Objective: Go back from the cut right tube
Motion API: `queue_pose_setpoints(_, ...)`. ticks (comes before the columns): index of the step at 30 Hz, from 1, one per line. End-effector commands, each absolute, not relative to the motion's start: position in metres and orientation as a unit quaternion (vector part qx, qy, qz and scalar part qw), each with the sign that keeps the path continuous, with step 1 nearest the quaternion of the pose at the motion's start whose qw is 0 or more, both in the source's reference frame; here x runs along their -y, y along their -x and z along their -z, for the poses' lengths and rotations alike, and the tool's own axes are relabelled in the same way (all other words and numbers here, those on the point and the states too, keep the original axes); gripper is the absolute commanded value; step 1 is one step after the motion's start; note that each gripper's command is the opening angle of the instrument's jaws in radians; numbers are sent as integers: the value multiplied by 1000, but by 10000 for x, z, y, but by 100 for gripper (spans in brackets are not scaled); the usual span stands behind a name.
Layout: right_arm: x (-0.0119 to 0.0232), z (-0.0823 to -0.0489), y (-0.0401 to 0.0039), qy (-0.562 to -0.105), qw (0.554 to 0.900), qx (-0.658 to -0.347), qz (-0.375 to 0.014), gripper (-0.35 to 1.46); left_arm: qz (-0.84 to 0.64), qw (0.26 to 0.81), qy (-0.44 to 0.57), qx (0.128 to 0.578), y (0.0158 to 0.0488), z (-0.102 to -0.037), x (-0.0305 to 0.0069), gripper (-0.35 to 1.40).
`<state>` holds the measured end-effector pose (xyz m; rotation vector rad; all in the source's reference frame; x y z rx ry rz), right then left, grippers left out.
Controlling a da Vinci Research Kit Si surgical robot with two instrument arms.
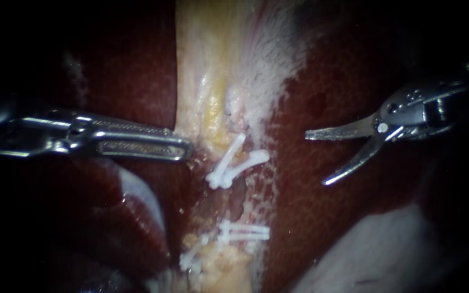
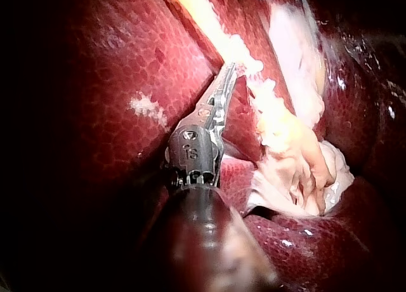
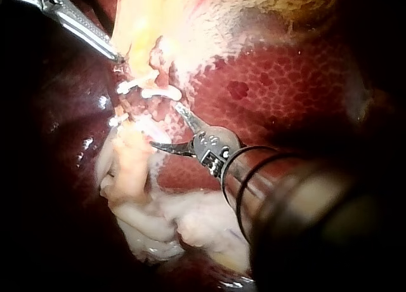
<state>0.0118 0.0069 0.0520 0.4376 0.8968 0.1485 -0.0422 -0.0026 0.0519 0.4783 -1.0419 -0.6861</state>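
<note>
**Backing the right instrument off the cut tube: straight out, blades clear**

Status:
- Our right instrument (image 1: 315, 159) has its two curved blades spread, with nothing between them. It sits over the bare red liver (image 1: 299, 217), apart from the clip line.
- We read the cut right tube (image 1: 240, 198) as the ragged dark stretch between the upper clips (image 1: 233, 163) and the lower clips (image 1: 243, 231). The stumps are too small to tell apart.
- Our left instrument (image 1: 183, 144) has its jaws pressed together on the edge of the pale band of tissue (image 1: 207, 81), just beside the upper clips.

How we'd run the retreat:
- Pull back along the shaft's own line, toward the side it comes in from. No sideways sweep across the clips.
- Lift off the liver first. The lower blade points down at it, and a spread blade dragged over that face will likely score it.
- Bringing the blades together before the long travel is the safer option, but only once they're clear of all tissue.
- The right wrist view puts one blade tip near the upper clips, so the margin is probably thinner than the endoscope view suggests. Start slow.
- Hold the left instrument fixed. If the band goes slack, the clips could swing toward the blades.
- Keep both blade tips in the endoscope view until well apart from the tube.
</note>
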Motion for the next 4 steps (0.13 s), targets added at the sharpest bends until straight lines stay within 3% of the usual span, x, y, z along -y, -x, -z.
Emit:
queue_pose_setpoints(1,-69,-521,-118,-209,876,-430,-71,141,318,785,-222,483,422,-519,26,-35)
queue_pose_setpoints(4,-69,-521,-118,-209,876,-430,-71,143,318,785,-222,483,422,-520,25,-35)
